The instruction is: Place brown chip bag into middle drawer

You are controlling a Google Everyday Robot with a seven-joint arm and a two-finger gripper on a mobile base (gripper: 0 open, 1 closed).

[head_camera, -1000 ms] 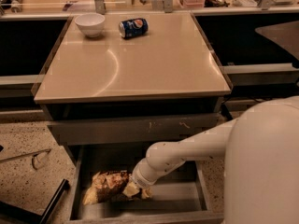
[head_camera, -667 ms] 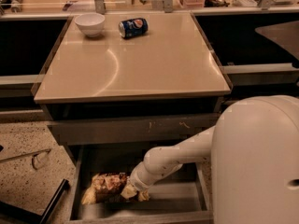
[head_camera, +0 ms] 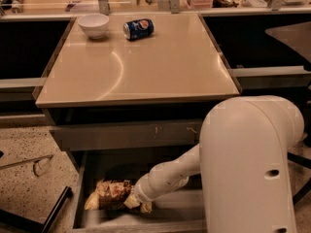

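The brown chip bag [head_camera: 109, 194] lies on the floor of the open middle drawer [head_camera: 189, 213], toward its left side, with one pale yellow end pointing at the left wall. My gripper [head_camera: 132, 201] is down inside the drawer at the bag's right end, against it. The white forearm reaches in from the right. A pale gripper finger shows just below the wrist.
Above the open drawer is a grey drawer front with pale scratch marks [head_camera: 126, 135]. On the tan cabinet top [head_camera: 146, 67] are a white bowl [head_camera: 94, 24] and a blue soda can [head_camera: 138, 28] lying on its side. My large white arm housing [head_camera: 248, 169] fills the lower right.
The arm housing has swung left and covers more of the right side. The wrist has shifted a little left and lower over the bag. The bag stays in the drawer.
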